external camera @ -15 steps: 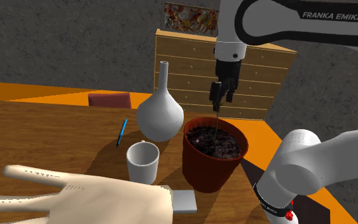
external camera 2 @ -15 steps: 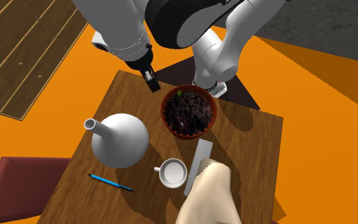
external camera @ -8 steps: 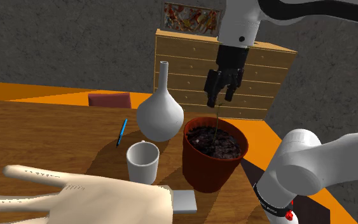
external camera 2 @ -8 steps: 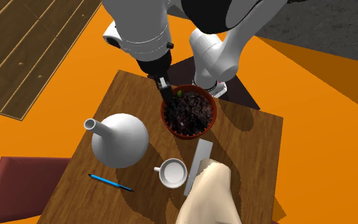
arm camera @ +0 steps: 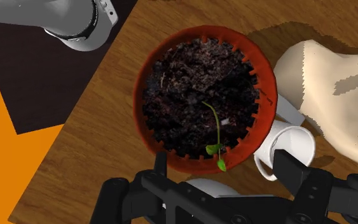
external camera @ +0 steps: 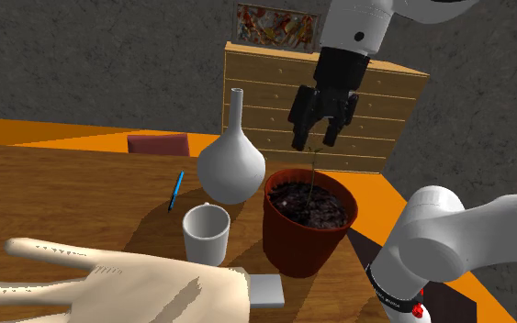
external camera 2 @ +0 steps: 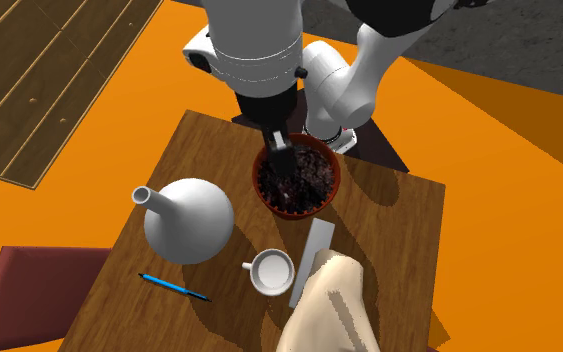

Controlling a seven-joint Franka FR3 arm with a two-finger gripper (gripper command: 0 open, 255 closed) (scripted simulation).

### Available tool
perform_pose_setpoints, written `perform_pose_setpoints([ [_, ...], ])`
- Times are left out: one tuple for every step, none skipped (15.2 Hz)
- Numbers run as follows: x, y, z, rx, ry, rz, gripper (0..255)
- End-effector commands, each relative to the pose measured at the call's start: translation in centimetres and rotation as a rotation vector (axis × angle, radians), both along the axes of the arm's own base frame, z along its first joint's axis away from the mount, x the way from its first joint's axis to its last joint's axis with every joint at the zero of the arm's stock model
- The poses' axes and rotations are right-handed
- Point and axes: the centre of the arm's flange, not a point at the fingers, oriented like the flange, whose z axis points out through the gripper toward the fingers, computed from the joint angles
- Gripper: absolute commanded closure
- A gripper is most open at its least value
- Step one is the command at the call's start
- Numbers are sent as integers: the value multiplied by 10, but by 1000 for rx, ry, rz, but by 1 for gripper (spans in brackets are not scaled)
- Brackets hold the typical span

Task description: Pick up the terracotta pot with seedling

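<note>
A reddish-brown terracotta pot [external camera: 304, 240] full of dark soil stands on the wooden table [external camera: 54, 197], near the edge by my stand. A thin green seedling [arm camera: 216, 136] rises from the soil. My black gripper [external camera: 313, 143] hangs open a little above the pot's far rim, with the seedling's stem just below its fingers. From above in the second exterior view, the gripper [external camera 2: 279, 152] covers the rim of the pot [external camera 2: 304, 185] on the stand's side. Along the gripper [arm camera: 226, 170], the pot [arm camera: 144, 76] lies straight ahead and both fingers stand apart, touching nothing.
A white long-necked vase [external camera: 231, 165] and a white mug [external camera: 206, 231] stand close beside the pot. A blue pen [external camera: 175, 190] lies beyond them. A large cream hand-shaped object [external camera: 109, 284] lies over a grey slab [external camera: 265, 290]. A dresser [external camera: 275, 92] stands behind.
My gripper has swung from beyond the pot's edge to above its rim and has turned about its axis, staying open. The pot has not moved.
</note>
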Motion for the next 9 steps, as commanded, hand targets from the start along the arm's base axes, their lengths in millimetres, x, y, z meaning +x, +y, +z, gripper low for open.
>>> perform_pose_setpoints([
  [-1,1,-11,1,-1,-2,0],
  [-1,1,-16,1,-1,-2,0],
  [-1,1,-21,1,-1,-2,0],
  [-1,1,-30,1,-1,-2,0],
  [-1,1,-30,1,-1,-2,0],
  [-1,1,-30,1,-1,-2,0],
  [0,0,-31,1,-1,-2,255],
  [0,0,-31,1,-1,-2,255],
  [0,0,-31,1,-1,-2,255],
])
